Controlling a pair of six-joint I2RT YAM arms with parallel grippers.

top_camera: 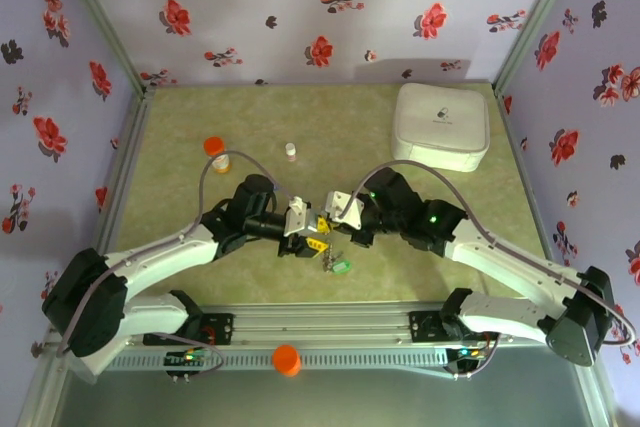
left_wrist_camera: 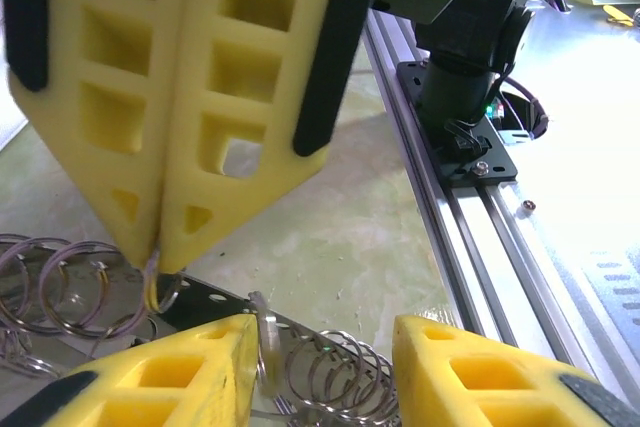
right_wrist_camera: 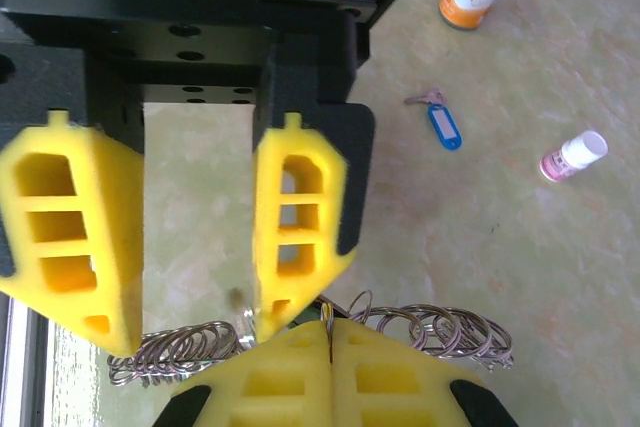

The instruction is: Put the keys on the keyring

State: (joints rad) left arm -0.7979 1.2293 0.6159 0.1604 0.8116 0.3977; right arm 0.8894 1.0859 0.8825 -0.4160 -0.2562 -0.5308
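The keyring [right_wrist_camera: 450,332] looks like a bunch of thin silver wire loops strung along a dark strip, held well above the table. My right gripper [right_wrist_camera: 330,332] is shut on one of its loops; in the left wrist view its fingers [left_wrist_camera: 180,97] come down from above, pressed together. My left gripper [left_wrist_camera: 325,337] faces it with its jaws apart, and more loops [left_wrist_camera: 340,377] sit in the gap. A small metal piece [left_wrist_camera: 265,332] rests against its left finger. In the top view both grippers [top_camera: 300,222] [top_camera: 324,225] meet at mid-table. A green key [top_camera: 340,267] lies just below them. A blue key [right_wrist_camera: 441,125] lies farther off.
A white rounded box [top_camera: 441,125] sits at the back right. An orange-capped bottle [top_camera: 215,152] and a small white bottle [top_camera: 291,151] stand behind the grippers. The metal rail [left_wrist_camera: 470,237] with the arm bases runs along the near edge, where an orange cap [top_camera: 286,359] rests.
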